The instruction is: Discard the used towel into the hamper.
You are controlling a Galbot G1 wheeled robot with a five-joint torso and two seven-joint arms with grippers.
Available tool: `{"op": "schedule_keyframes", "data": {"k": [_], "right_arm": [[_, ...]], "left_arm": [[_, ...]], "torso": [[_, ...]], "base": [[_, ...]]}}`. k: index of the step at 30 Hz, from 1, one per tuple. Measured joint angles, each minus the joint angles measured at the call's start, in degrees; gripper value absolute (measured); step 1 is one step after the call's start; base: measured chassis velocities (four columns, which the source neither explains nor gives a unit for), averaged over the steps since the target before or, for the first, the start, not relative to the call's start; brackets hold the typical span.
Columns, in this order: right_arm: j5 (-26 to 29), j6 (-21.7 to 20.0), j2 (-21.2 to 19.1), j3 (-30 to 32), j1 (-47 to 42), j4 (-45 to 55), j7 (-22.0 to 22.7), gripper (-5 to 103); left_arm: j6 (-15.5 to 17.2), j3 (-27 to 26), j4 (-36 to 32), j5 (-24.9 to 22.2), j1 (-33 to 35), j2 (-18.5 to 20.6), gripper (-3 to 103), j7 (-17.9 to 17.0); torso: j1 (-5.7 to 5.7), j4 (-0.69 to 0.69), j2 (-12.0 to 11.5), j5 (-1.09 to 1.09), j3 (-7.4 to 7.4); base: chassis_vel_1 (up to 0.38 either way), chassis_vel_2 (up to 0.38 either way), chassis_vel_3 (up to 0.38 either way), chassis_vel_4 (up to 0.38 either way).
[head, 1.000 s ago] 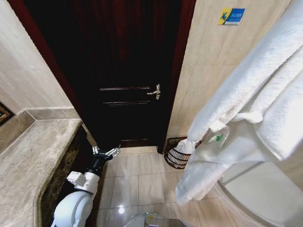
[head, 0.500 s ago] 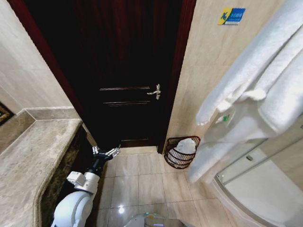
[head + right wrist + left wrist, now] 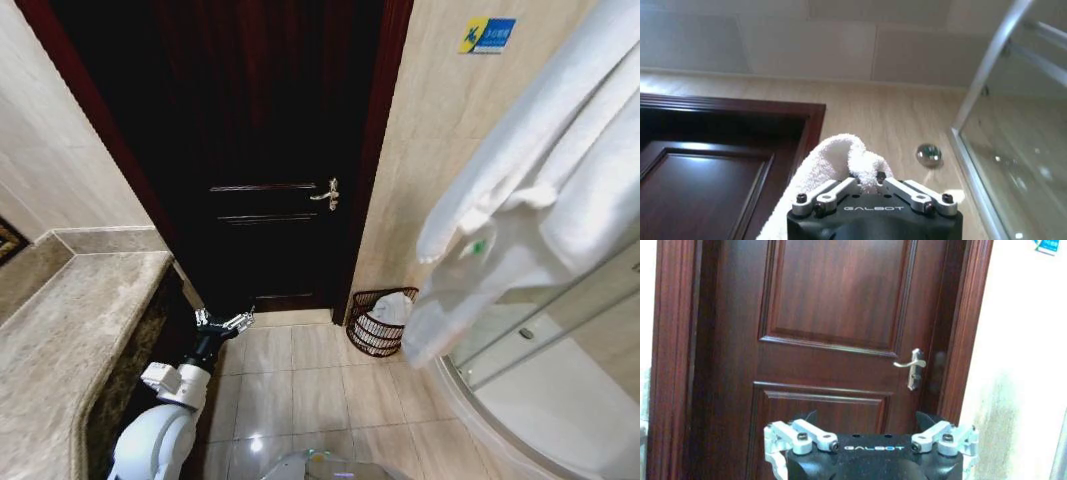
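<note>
The right gripper [image 3: 867,186] is clenched on the white towel [image 3: 530,200], held high above the hamper [image 3: 379,322]. The left gripper [image 3: 224,322] is released, low near the door [image 3: 260,150].

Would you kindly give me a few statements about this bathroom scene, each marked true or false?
1. The right hand is shut on the white towel. True.
2. The hamper lies tipped over on the counter. False: it stands on the floor beside the door frame.
3. The left hand is open, low by the door. True.
4. The door is wide open. False: it is closed.
5. Something white lies in the hamper. True.
</note>
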Motion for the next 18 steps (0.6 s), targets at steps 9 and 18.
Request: {"op": "schedule_keyframes", "data": {"k": [9,18], "right_arm": [[-1.19,0.75,0.89,-0.3,-0.35,-0.36,-0.32,3],[-11.32,8.82,5.51,-7.94,4.37,-10.28,-5.86,3]], "left_arm": [[0.0,0.0,0.0,0.0,0.0,0.0,99,0.0],[0.0,0.0,0.0,0.0,0.0,0.0,99,0.01]], "torso": [[-0.02,-0.06,0.01,-0.06,-0.02],[-0.01,-0.01,0.0,-0.04,-0.01]], "base": [[0.0,0.0,0.0,0.0],[0.0,0.0,0.0,0.0]]}}
